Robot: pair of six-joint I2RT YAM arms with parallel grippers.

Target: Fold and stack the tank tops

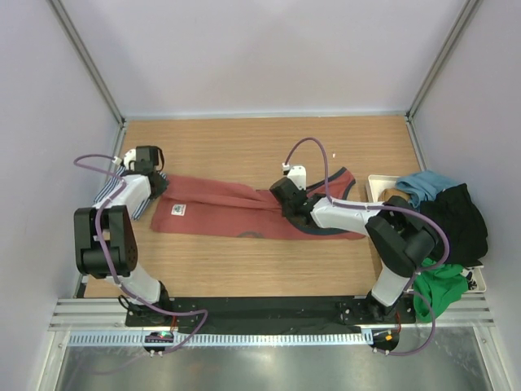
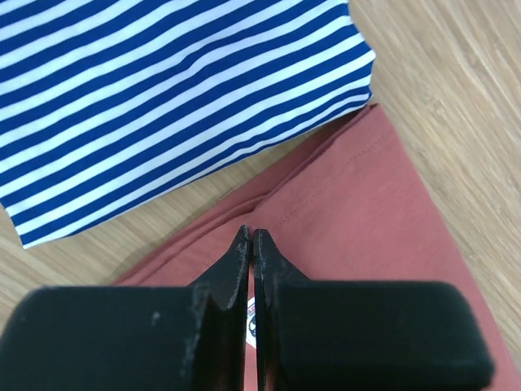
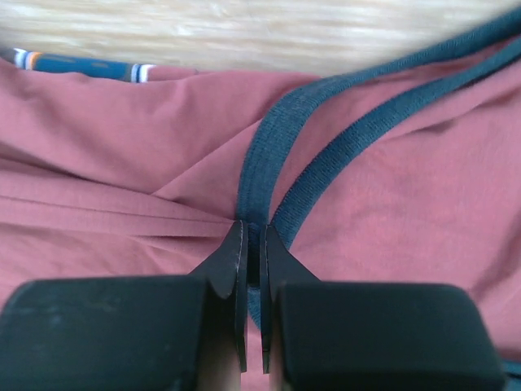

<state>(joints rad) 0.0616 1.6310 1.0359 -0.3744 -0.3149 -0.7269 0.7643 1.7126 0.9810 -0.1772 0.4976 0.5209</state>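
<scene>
The rust-red tank top (image 1: 228, 212) lies stretched left to right across the wooden table, its white label (image 1: 177, 210) near the left end. My left gripper (image 1: 155, 183) is at its upper left corner, jaws shut, with folds of the red cloth (image 2: 366, 220) running into the tips (image 2: 251, 235). The striped tank top (image 1: 114, 191) lies just left of it and fills the top of the left wrist view (image 2: 163, 98). My right gripper (image 1: 285, 198) is shut on the dark grey-blue trim (image 3: 260, 163) of the red top (image 3: 122, 147); the trim passes between the tips (image 3: 252, 228).
A white tray (image 1: 378, 186) stands at the right edge, with a pile of teal (image 1: 419, 186), black (image 1: 460, 220) and green (image 1: 440, 293) clothes in it. Enclosure walls stand on the left, back and right.
</scene>
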